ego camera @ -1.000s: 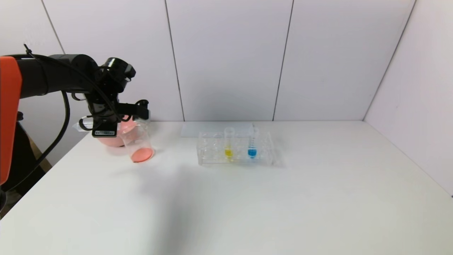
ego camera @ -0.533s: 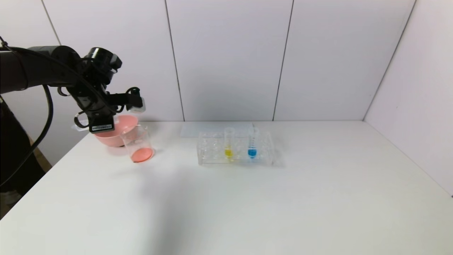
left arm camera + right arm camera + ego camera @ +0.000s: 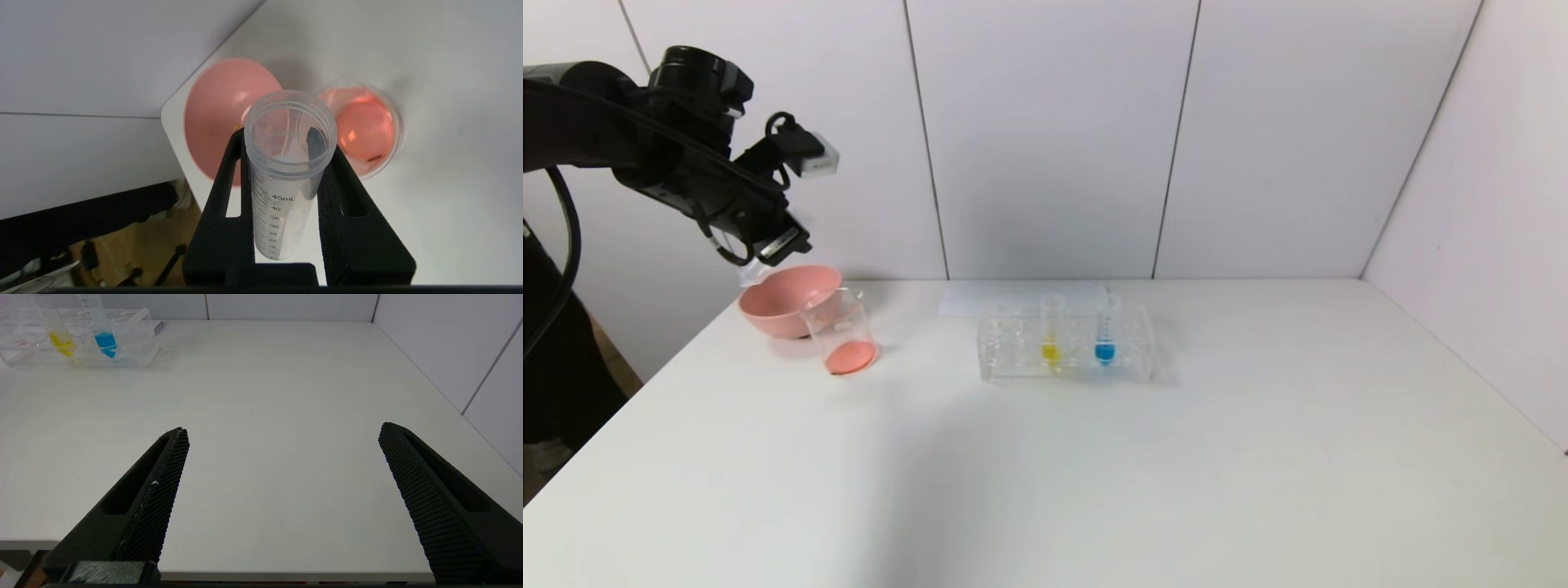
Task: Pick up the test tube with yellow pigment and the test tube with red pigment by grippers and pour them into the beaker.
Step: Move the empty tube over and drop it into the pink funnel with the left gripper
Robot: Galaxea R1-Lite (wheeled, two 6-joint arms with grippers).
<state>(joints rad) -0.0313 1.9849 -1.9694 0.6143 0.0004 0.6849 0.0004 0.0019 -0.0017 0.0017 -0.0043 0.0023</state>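
Since a second ago, the black two-fingered left gripper [image 3: 286, 179] has risen from the small clear glass beaker [image 3: 841, 331] and now hangs above the pink bowl [image 3: 780, 298], clamped on the emptied clear graduated test tube [image 3: 286, 171]. Orange-red liquid lies in the beaker, which stands just apart from the bowl. The yellow-pigment tube [image 3: 1051, 331] stands in the clear rack [image 3: 1013, 351] beside a blue-liquid tube [image 3: 1104, 331]. Low at the white table's [image 3: 1135, 474] near edge, the right gripper [image 3: 282, 469] waits with fingers wide apart.

White table [image 3: 1094, 474] filling the corner, pale panelled walls [image 3: 1054, 139] behind and at right with thin dark seams, soft even light
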